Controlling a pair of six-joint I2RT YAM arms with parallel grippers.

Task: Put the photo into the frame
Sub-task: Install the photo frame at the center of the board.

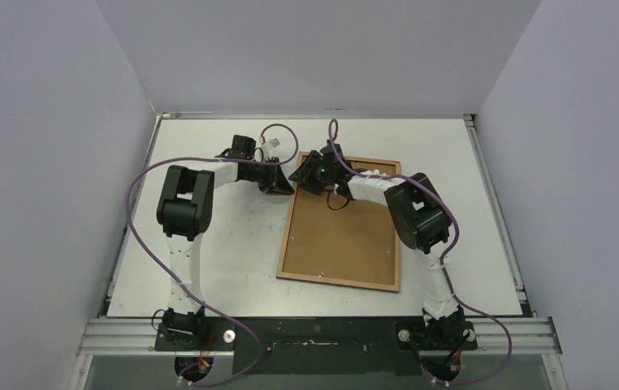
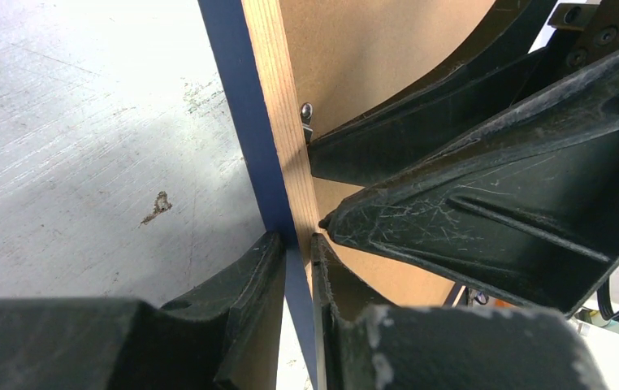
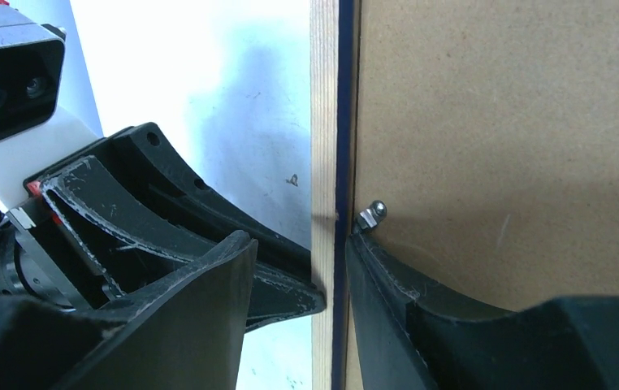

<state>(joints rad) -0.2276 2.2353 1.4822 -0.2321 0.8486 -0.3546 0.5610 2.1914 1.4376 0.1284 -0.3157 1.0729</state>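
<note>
The black-and-white left arm [image 1: 186, 203] stands with its elbow raised and its forearm bent inward. Its black two-finger left gripper [image 2: 296, 240] is nipped tight on the thin rail of the navy-and-wood rectangular picture frame [image 2: 278, 122], one finger on each face. The black-and-white right arm [image 1: 416, 213] bends inward to meet it. The black two-finger right gripper [image 3: 298, 244] stands half spread just beside the left gripper, straddling the same rail. One finger sits against the rail's inner side. The other hangs apart, beyond the left gripper's outer finger.
</note>
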